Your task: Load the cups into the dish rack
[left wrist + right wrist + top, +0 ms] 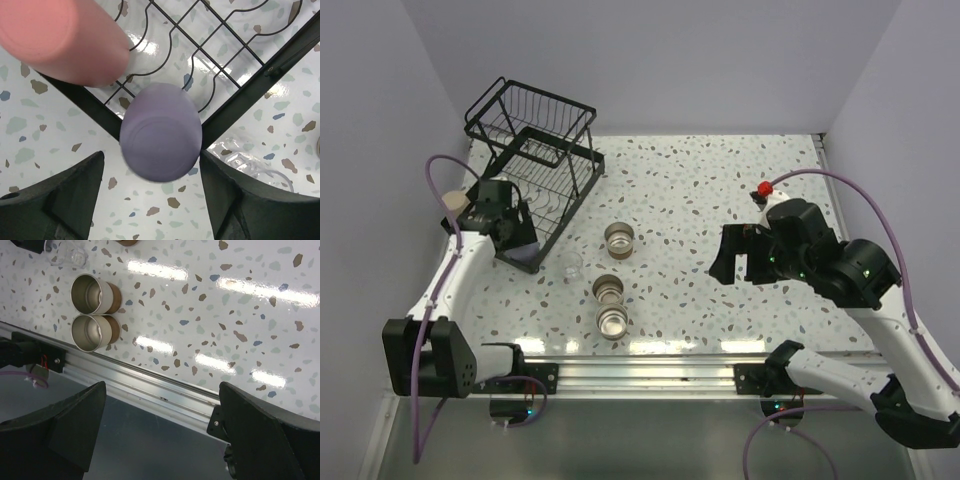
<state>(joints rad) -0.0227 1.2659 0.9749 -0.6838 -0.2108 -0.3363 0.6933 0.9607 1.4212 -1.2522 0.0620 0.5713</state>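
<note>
The black wire dish rack (535, 150) stands at the far left. My left gripper (513, 237) hangs over its near corner, open; the lavender cup (161, 131) sits base up just ahead of the spread fingers, over the rack's corner bars (250, 85). The tan cup (60, 40) shows blurred over the rack's wire floor. The clear glass (573, 266) stands beside the rack. Three steel cups (619, 239), (608, 290), (613, 322) are mid-table; two also show in the right wrist view (92, 292), (92, 332). My right gripper (735, 265) is open and empty. The tan cup is visible at the far left.
An aluminium rail (165, 385) runs along the table's near edge, below my right gripper (162, 400). Walls close in the table at the left, back and right. Purple cables loop from both arms.
</note>
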